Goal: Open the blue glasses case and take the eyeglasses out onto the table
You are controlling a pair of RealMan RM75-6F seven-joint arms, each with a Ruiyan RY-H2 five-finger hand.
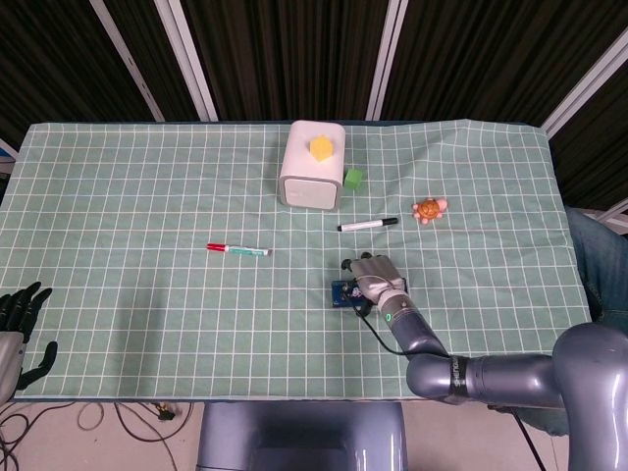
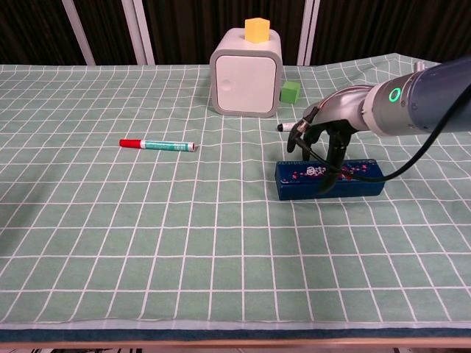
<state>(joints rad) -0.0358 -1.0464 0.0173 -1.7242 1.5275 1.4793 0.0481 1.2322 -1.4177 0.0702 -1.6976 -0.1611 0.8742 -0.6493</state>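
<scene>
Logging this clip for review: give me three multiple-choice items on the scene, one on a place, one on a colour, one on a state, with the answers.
1. Where is the right hand?
A. Over the blue glasses case
B. On the red-capped marker
C. Beside the orange turtle toy

2. What colour is the block on top of the white box?
A. Green
B. Yellow
C. Blue

3. What state is the glasses case in?
A. Open, glasses out
B. Closed, flat on the table
C. Lifted off the table

Answers: 1 A, fingers reach down onto the case in the chest view. 2 B, the block is yellow; the green cube sits beside the box. 3 B, the lid is down and the case lies on the cloth.
</scene>
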